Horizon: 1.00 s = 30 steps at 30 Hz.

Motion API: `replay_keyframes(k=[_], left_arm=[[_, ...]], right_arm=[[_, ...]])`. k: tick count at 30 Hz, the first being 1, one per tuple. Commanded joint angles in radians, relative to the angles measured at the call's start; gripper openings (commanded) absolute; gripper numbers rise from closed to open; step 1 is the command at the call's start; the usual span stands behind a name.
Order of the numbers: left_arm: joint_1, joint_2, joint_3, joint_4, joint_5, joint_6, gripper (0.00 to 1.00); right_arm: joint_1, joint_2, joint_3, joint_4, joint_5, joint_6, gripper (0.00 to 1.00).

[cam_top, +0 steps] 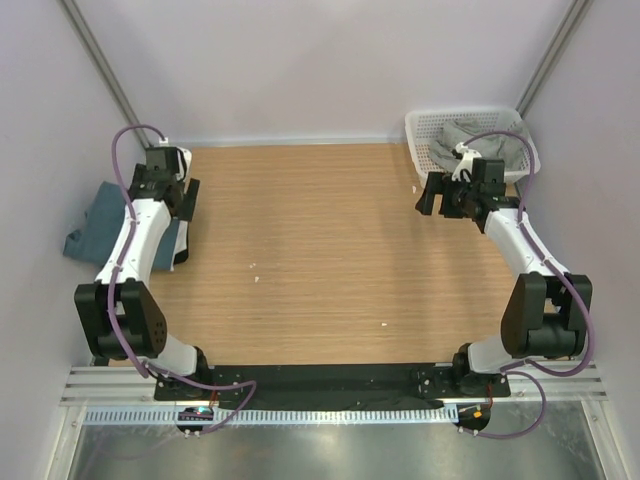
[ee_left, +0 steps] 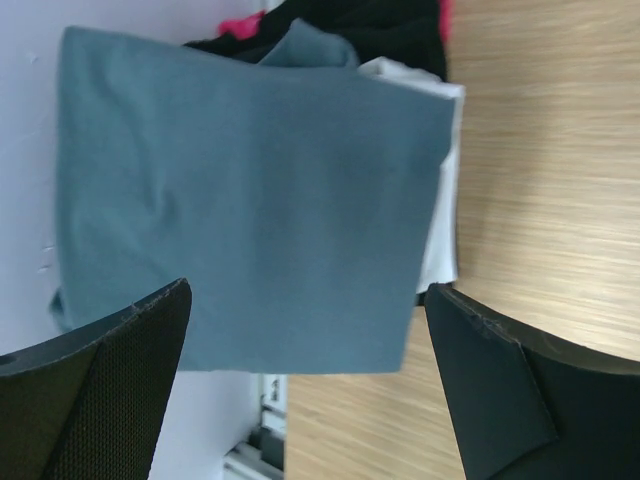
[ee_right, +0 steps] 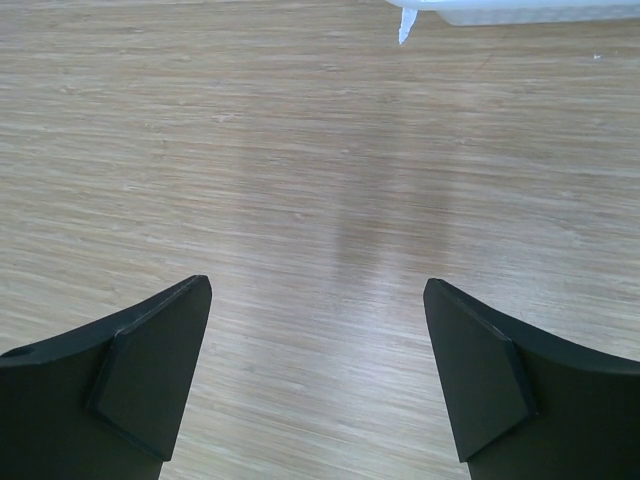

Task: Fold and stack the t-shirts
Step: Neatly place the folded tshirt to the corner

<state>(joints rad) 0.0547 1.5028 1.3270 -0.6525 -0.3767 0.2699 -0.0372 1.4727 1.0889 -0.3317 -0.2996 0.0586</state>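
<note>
A folded slate-blue t-shirt lies on top of a stack at the table's left edge. A white t-shirt and a black t-shirt show beneath it. My left gripper is open and empty, hovering just above the stack. A grey-green t-shirt lies crumpled in the white mesh basket at the back right. My right gripper is open and empty over bare wood, just in front of the basket.
The wooden table is flanked by pale walls. The stack hangs partly over the left table edge, beside the wall. A bit of pink cloth shows at the far side of the stack. The basket's rim is at the top of the right wrist view.
</note>
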Motion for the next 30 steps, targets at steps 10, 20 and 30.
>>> replay_keyframes(k=[10,20,30], left_arm=[[0.028,-0.006,-0.114,0.339,-0.350,0.365,0.00],[0.105,0.085,-0.204,0.692,-0.495,0.728,0.00],[0.200,0.158,-0.310,1.053,-0.487,1.060,0.00]], right_arm=[[-0.024,-0.003,-0.003,0.008,-0.105,0.020,0.93],[-0.032,0.005,-0.011,0.003,-0.111,0.010,0.93],[-0.033,0.037,-0.006,0.016,-0.131,0.009,0.93]])
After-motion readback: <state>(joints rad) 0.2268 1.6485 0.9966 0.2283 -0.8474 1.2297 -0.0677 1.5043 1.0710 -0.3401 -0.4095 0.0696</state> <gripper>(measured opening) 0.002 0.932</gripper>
